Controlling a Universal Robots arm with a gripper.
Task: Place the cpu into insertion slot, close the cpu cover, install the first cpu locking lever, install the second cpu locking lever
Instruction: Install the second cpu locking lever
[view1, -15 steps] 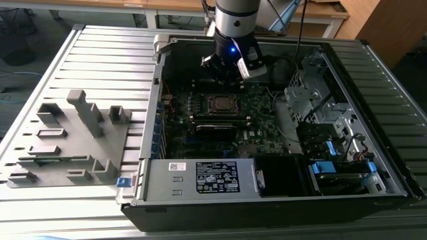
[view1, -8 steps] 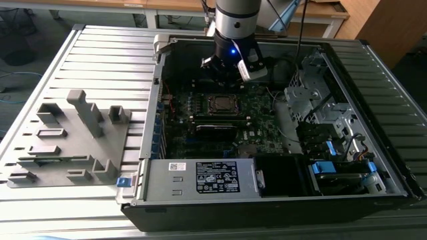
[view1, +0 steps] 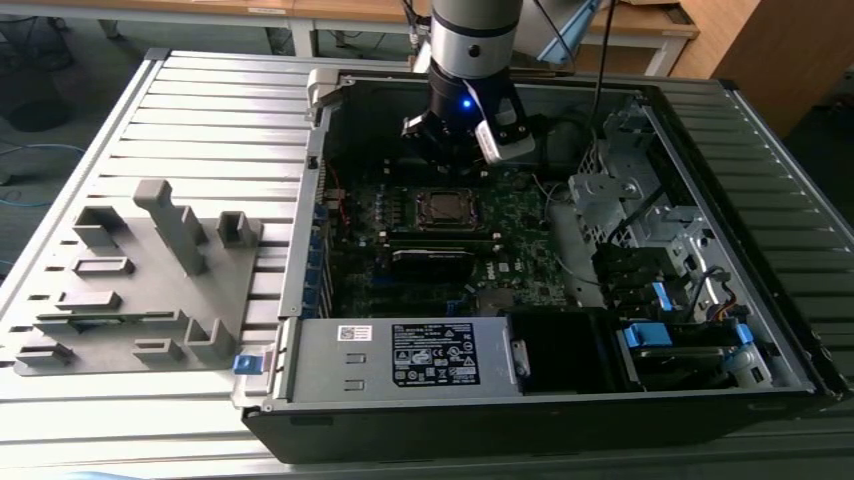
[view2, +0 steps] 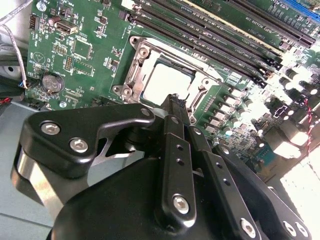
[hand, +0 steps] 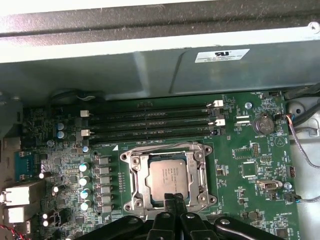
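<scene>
Case (view1: 747, 110) of the computer lies open on the table (view1: 200, 110), and the arm (view1: 470, 40) reaches down into it. Motherboard (hand: 240, 165) is under the gripper (hand: 173, 204). The memory slots (hand: 150, 124) run beyond the socket as seen from the gripper. The cover (hand: 134, 172) lies flat around the cpu (hand: 169, 177), which sits in the socket just ahead of the fingertips. The black fingers (view2: 176, 107) stand narrow, nearly together, and hold nothing.
</scene>
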